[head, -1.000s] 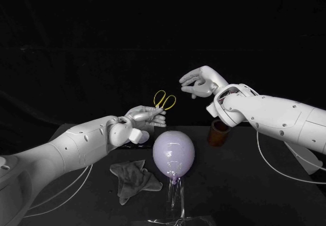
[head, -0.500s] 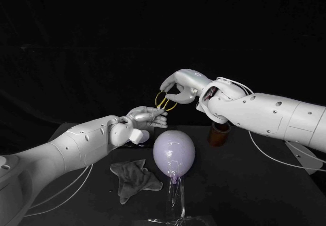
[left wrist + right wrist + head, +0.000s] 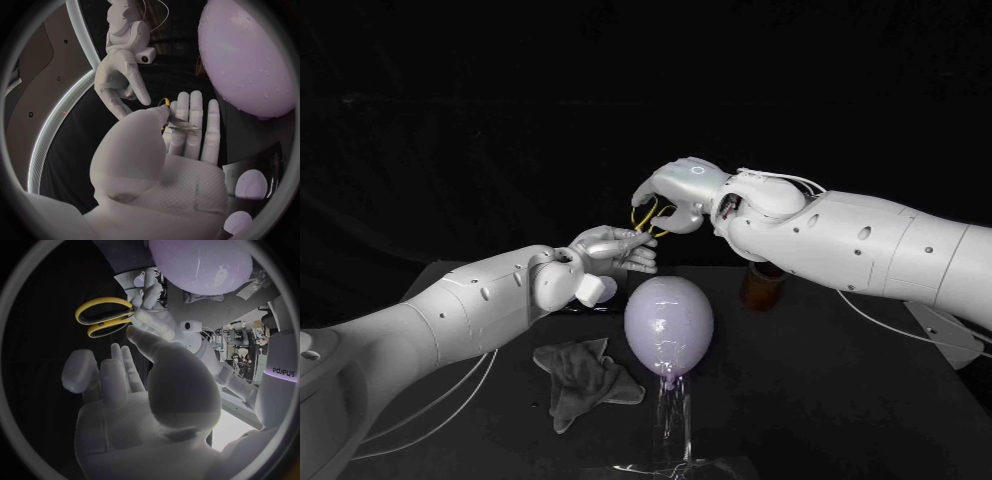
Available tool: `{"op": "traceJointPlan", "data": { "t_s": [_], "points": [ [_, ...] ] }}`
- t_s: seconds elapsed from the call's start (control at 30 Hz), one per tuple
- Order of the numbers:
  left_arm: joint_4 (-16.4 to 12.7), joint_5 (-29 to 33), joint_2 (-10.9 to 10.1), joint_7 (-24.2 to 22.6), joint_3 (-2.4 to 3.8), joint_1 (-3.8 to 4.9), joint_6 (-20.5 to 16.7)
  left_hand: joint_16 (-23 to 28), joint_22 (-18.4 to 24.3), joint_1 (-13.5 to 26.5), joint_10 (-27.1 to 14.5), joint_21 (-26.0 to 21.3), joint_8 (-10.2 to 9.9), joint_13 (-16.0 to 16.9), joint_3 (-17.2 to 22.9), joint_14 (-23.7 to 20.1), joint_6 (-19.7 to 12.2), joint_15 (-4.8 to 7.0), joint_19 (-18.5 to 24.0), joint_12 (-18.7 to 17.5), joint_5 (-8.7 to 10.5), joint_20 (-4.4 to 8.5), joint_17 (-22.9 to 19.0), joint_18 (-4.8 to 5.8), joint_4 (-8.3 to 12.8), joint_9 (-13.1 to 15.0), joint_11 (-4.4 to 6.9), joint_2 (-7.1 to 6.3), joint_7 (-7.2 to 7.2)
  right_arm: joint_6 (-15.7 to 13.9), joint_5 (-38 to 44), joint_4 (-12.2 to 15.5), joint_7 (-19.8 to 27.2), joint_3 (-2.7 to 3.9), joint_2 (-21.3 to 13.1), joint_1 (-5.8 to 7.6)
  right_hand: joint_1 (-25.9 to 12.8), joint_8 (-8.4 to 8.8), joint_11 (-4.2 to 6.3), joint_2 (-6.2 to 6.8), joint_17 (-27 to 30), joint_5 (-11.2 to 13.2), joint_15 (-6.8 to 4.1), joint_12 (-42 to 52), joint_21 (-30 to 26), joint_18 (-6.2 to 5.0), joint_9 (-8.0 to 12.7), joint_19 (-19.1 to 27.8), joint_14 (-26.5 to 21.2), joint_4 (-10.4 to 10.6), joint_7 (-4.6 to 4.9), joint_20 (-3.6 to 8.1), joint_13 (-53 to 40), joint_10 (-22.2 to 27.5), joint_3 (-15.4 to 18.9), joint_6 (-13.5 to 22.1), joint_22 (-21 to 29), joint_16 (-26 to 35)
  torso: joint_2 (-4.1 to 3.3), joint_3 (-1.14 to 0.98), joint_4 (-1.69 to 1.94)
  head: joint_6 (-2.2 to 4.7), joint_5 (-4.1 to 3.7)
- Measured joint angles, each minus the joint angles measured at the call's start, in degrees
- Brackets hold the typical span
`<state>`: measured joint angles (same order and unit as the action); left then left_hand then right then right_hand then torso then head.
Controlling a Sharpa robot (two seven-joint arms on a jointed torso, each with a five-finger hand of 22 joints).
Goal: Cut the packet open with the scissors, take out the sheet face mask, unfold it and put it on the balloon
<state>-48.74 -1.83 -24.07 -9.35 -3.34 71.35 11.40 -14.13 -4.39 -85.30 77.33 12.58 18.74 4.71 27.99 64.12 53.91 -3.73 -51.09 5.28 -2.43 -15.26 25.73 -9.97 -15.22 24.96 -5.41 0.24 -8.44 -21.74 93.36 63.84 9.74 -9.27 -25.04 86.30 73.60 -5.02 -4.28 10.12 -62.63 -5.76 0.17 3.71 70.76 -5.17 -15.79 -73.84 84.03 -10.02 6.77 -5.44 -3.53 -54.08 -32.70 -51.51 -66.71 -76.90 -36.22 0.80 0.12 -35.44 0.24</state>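
A brown cup [image 3: 764,287], contents hidden, stands on the black table [image 3: 848,400] behind the lilac balloon [image 3: 669,322], which has a crumpled grey cloth [image 3: 584,378] beside it. Above, the left hand [image 3: 610,250] pinches the yellow-handled scissors [image 3: 103,317] by the blades. The right hand [image 3: 678,192] has its fingers spread and loosely curved at the handles.

One pair of scissors [image 3: 648,220], one balloon [image 3: 669,325], one clear stand [image 3: 674,425], one crumpled grey cloth [image 3: 583,380] and one brown container [image 3: 762,286], perhaps a bottle, near the tabletop's far edge, are counted. Two hands are counted: left hand [image 3: 612,250], right hand [image 3: 678,190].
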Motion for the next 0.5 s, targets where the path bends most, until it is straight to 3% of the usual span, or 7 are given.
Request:
{"op": "traceJointPlan", "data": {
  "t_s": [0.3,0.5],
  "points": [
    [-0.33,-0.38,-0.05,0.07,0.0,0.0,0.25,0.0,0.0,-0.15,0.0,0.0,0.02,0.0,-0.01,0.07,-0.08,-0.07,-0.16,0.0,-0.1,0.16,0.07,0.01,0.01,0.01,0.01,0.15,-0.07,2.0,4.41,-1.43,-2.18,-0.15,0.67,-0.08,0.3,0.23,0.29,0.27,0.38,0.0,-0.42,0.0,-0.42,0.01,0.16,0.3,0.0,0.22,-0.12,0.3,-0.01,1.29,1.0,0.65,0.44,0.0,0.04,-0.13,-0.06,-0.18,-0.02],
    [-0.6,-0.69,-0.08,0.1,0.0,0.01,0.42,0.0,0.0,-0.37,0.22,0.0,0.02,-0.01,-0.01,0.07,0.13,-0.08,-0.21,0.0,-0.14,0.21,0.08,0.04,0.01,0.01,0.22,0.36,0.14,3.07,6.16,-2.21,-3.19,-0.21,0.83,-0.12,0.9,0.23,0.42,-0.33,0.09,0.0,-0.42,0.0,-0.42,0.0,0.16,0.3,0.0,0.22,-0.12,0.3,-0.15,1.16,1.0,0.65,0.09,0.01,0.05,-0.13,-0.08,-0.3,0.04]
  ]
}}
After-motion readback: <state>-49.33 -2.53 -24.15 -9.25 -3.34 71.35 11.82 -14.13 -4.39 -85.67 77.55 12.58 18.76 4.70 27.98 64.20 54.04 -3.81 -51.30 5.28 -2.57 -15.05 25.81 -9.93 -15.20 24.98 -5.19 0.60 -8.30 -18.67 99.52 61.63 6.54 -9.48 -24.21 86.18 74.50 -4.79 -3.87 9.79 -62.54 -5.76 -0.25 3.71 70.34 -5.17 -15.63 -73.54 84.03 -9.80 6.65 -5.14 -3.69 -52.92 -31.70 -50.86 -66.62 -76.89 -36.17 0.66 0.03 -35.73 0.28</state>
